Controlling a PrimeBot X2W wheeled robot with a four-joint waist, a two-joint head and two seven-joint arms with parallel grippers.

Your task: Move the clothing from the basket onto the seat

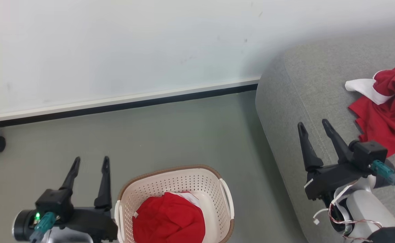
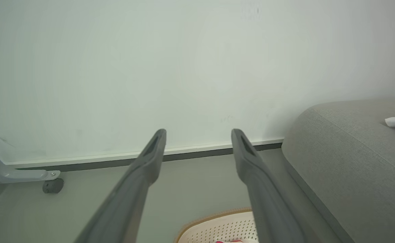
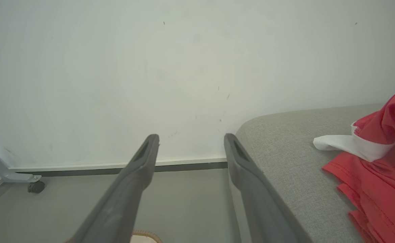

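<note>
Pale wall (image 1: 116, 50), dark skirting (image 1: 116, 108), grey-green floor (image 1: 170, 135).

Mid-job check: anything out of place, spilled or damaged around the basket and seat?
Nothing spilled or damaged. The basket stands upright on the floor with one red garment inside; a second garment lies crumpled on the seat. Only oddity: thin wires hang loose behind the right hand.

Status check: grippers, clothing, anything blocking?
Left gripper open, empty, beside basket. Right gripper open, empty, by seat edge. One red garment in basket, second garment on seat. Nothing blocking.
</note>
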